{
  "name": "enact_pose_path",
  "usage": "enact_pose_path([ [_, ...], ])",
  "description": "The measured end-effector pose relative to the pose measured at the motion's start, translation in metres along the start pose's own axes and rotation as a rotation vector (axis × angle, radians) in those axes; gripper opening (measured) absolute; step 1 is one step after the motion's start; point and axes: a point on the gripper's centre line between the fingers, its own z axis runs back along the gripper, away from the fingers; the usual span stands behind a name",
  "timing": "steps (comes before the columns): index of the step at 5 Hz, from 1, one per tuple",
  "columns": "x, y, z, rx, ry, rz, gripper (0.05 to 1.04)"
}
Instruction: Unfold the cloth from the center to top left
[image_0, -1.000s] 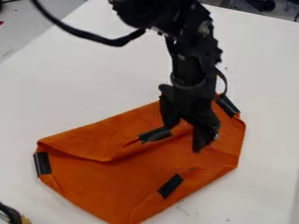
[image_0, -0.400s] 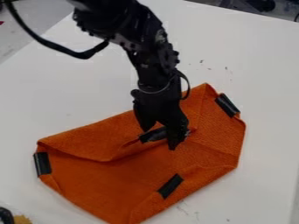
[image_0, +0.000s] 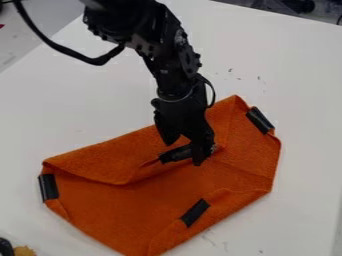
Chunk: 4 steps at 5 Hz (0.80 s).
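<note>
Nearest, the orange cloth (image_0: 123, 212) spreads across the counter (image_0: 87, 107). Near its middle lies the black-taped corner (image_0: 172, 155) of the folded-in flap, running crosswise beneath the claw (image_0: 182, 155), whose fingers stand apart around it. The unfolding should head beyond, toward the upper left.

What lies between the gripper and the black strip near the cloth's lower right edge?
Nothing but the orange cloth itself: the camera view shows bare fabric from the gripper down to the lower black strip.
</note>
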Motion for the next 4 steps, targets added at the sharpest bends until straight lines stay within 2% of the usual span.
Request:
enact_pose_path([
  [2,0.0052,-0.0015,-0.0086,-0.044,0.022,-0.011,0.989],
  [3,0.0053,0.0008,-0.0086,-0.032,0.021,-0.005,0.907],
  [4,0.0031,0.0009,-0.0101,-0.029,0.020,-0.005,0.607],
])
